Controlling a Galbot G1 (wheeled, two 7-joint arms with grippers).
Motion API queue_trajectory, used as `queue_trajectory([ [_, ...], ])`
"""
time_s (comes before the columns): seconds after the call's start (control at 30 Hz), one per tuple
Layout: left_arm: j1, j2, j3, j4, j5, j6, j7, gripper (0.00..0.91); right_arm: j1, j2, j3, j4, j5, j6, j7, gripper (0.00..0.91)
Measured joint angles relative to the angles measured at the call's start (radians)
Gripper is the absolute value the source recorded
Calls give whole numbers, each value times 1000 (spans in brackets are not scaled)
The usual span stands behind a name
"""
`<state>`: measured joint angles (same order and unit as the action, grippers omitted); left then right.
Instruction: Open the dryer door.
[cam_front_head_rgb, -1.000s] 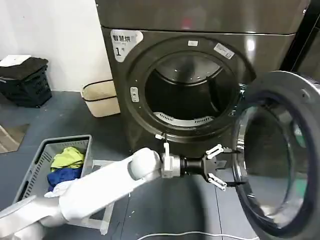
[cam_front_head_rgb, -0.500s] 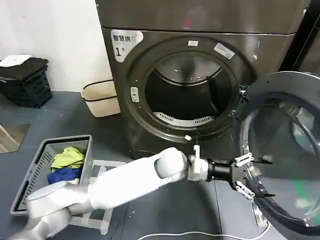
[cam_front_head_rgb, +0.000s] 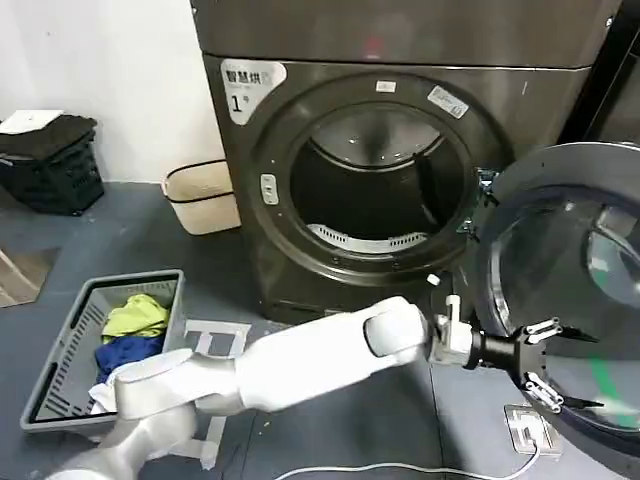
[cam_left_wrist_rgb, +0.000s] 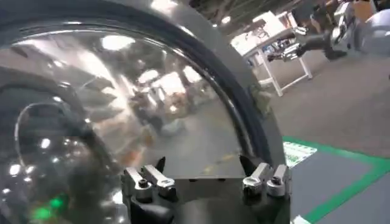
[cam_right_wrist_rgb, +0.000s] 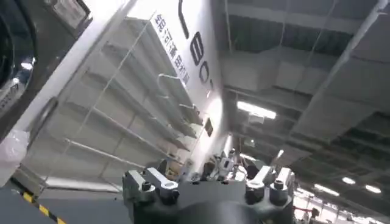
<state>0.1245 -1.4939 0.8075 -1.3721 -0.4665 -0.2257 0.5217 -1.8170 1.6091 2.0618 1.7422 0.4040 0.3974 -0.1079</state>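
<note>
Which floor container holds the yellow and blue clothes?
The grey laundry basket nearest the robot; the beige bin beside the dryer and the black crate by the wall don't.

The dryer door (cam_front_head_rgb: 575, 300) runs off the head view's right and bottom edges, so its outer rim is cut away; the left gripper (cam_front_head_rgb: 548, 364) overlaps the glass; the laundry basket's (cam_front_head_rgb: 60, 350) near corner is hidden behind the arm.
</note>
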Motion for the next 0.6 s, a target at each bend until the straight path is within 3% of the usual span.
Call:
queue_trajectory([
  [0.6, -50, -115, -42, 194, 33, 57, -46, 907, 3, 0, -4, 29, -23, 31, 5, 907],
])
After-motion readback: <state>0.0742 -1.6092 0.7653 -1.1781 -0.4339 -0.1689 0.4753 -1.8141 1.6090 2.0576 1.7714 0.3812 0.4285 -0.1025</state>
